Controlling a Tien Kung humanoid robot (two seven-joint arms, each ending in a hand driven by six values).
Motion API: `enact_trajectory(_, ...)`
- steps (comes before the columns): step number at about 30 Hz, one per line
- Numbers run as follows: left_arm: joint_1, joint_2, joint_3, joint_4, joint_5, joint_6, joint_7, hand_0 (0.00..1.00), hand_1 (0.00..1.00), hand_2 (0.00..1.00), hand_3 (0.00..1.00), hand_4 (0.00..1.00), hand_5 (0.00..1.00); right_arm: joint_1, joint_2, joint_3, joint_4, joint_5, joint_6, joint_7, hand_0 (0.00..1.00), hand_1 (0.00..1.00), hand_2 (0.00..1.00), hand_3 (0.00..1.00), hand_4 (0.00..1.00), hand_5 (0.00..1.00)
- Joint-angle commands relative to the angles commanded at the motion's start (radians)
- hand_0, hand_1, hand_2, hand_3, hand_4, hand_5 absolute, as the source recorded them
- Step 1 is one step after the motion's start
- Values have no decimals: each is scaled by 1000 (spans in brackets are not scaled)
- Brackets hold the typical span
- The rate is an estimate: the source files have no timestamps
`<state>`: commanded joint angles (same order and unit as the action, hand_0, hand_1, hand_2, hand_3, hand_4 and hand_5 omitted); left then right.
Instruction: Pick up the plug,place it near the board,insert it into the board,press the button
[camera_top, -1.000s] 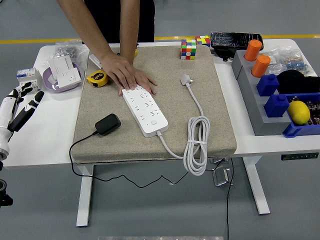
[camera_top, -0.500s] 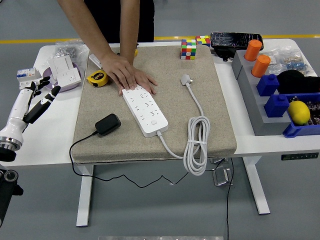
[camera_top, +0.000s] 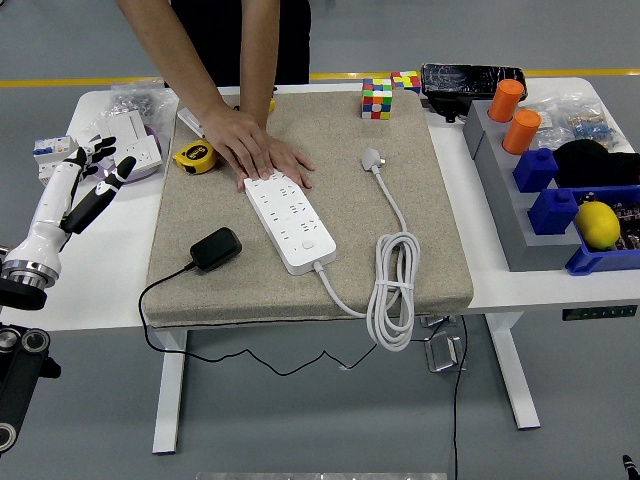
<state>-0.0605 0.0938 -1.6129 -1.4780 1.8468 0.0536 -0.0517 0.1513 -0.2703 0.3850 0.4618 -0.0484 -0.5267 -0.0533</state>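
A black plug adapter (camera_top: 215, 248) lies on the beige mat (camera_top: 420, 260), its black cord trailing off the near edge. To its right a white power strip (camera_top: 290, 222) lies slanted, with its own white cable coiled (camera_top: 396, 288) and ending in a white plug (camera_top: 372, 158). A person's hand (camera_top: 255, 150) presses flat on the strip's far end. My left hand (camera_top: 92, 172) hovers over the table's left side, fingers spread and holding nothing, well left of the black plug. My right hand is out of view but for a fingertip at the bottom right corner.
A yellow tape measure (camera_top: 195, 156) and a bowl of white sockets (camera_top: 128, 150) sit at the back left. Rubik's cubes (camera_top: 378, 98) stand at the back. Grey and blue bins (camera_top: 545, 195) with orange cylinders and a lemon (camera_top: 598, 224) fill the right side.
My left arm has risen and swung in from the left edge toward the table, its hand now over the white tabletop near the bowl. The person's hand stays on the strip.
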Motion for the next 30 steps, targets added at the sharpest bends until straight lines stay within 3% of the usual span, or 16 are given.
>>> enact_trajectory(18,20,-1,-23,-17,41,8,-4,836,884,842,859,998,910,-7,-1,-22,8,-8,-2,1,963,895,845,866,998,998)
enact_trajectory(19,18,3,-20,-15,44,8,-4,882,929,882,875,998,898,-8,-1,-27,8,-5,-2,1,961,895,844,867,998,998)
enact_trajectory(24,12,4,-22,-19,52,1,1,882,929,882,875,998,898,-8,-5,-48,8,5,-3,2,961,895,844,867,998,998)
enact_trajectory(25,13,4,-24,-19,52,0,2,998,998,957,911,998,887,-7,-6,-51,8,7,-3,2,961,895,844,866,998,998)
enact_trajectory(30,32,21,-23,-23,65,-35,6,998,998,957,911,998,887,3,-12,-54,6,11,-5,5,961,895,844,866,998,998)
